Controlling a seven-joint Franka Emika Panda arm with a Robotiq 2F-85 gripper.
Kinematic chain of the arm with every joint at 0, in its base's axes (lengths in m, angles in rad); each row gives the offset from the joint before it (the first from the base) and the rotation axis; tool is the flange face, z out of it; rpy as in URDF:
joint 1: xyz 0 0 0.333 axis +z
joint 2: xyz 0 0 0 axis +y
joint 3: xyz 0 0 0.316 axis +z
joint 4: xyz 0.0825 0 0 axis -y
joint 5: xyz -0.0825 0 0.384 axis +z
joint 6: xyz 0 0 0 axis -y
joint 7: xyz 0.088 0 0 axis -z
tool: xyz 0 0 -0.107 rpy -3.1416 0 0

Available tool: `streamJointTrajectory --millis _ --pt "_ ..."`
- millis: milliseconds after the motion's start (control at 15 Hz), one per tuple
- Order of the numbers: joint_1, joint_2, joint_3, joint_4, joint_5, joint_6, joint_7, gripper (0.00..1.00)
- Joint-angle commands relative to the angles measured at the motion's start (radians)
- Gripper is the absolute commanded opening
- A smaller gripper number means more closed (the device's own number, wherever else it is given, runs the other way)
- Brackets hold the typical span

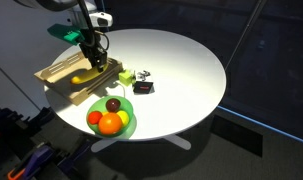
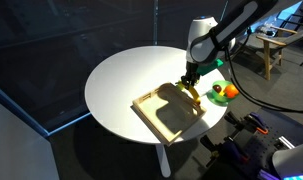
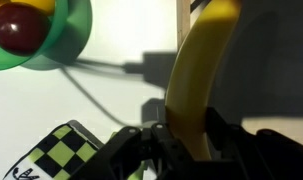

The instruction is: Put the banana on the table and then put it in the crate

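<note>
**A:** Where does your claw stand?

**B:** It is clenched on the banana. In the wrist view the fingers sit on either side of the fruit's near end.

**A:** And where is the banana?

**B:** In the air above the side of the crate that faces the green plate. White counter shows only to the left of it in the wrist view, and it lies over the line of the wooden rail. It does not rest on the counter but hangs well above it.

**A:** How far along are you?

**B:** By my reading, midway at best. The banana is not lying loose in the crate, so that step is left. Whether the counter step counts as done, the pictures do not settle.

**A:** Which way does it point?

**B:** Its long axis runs straight out from your claw along the crate's rail, bowing slightly to one side. You hold one end, and the free end leads.
</note>
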State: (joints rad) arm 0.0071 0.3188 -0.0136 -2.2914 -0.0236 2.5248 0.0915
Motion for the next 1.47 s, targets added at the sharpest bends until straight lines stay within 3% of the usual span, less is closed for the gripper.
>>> streamJointTrajectory --millis 0,533,600,1267,1333,1400 --pt "0.014 -0.004 0.009 -0.004 0.007 0.002 0.010 0.17" --pt "0.043 -0.003 -0.006 -0.003 -0.024 0.002 0.048 0.17" --pt "0.030 0.007 0.007 0.001 -0.002 -0.003 0.014 0.42" --pt "0.030 0.007 0.006 0.001 -0.003 -0.003 0.019 0.42" --pt "0.030 0.007 0.006 0.001 -0.003 -0.003 0.019 0.17" --pt "0.034 0.012 0.005 0.005 -0.008 -0.001 0.023 0.17"
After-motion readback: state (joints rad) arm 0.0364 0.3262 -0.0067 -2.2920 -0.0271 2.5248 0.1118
